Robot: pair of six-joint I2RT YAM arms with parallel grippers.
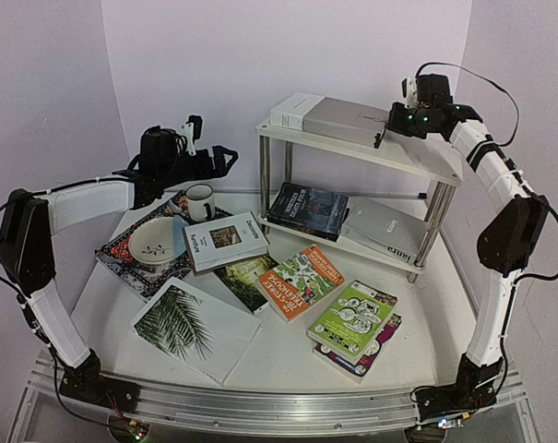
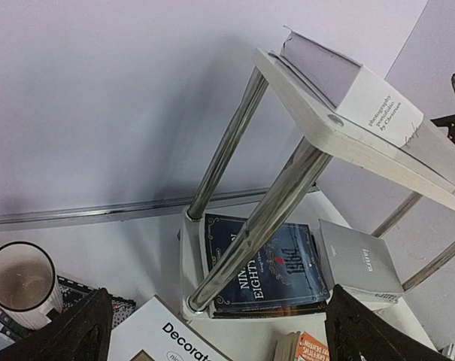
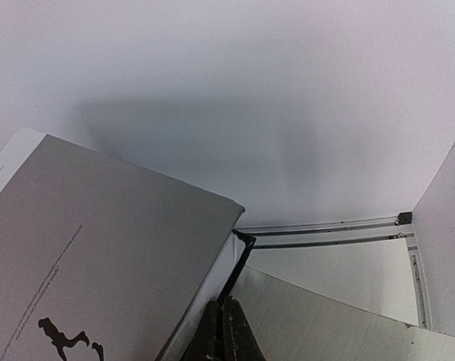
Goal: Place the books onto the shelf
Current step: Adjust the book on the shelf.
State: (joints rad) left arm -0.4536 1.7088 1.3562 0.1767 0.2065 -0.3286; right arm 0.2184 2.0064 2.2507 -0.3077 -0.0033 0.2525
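Near, on white desk [image 1: 279, 355]: white palm-leaf book [image 1: 194, 328], lime green book [image 1: 354, 318], orange book [image 1: 302, 280], all loose, not yet shelved. Mid-left: left gripper [image 1: 221, 161] spread wide, empty. Far: right gripper [image 1: 381, 140] clenched, nothing held, tip at edge of grey book [image 1: 345, 120] atop white metal-legged shelf [image 1: 426, 164], prob. to nudge it inward.

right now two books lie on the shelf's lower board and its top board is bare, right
No. The top board is not bare: a grey and white book lies on it, as the top external view shows. The lower board does hold two.
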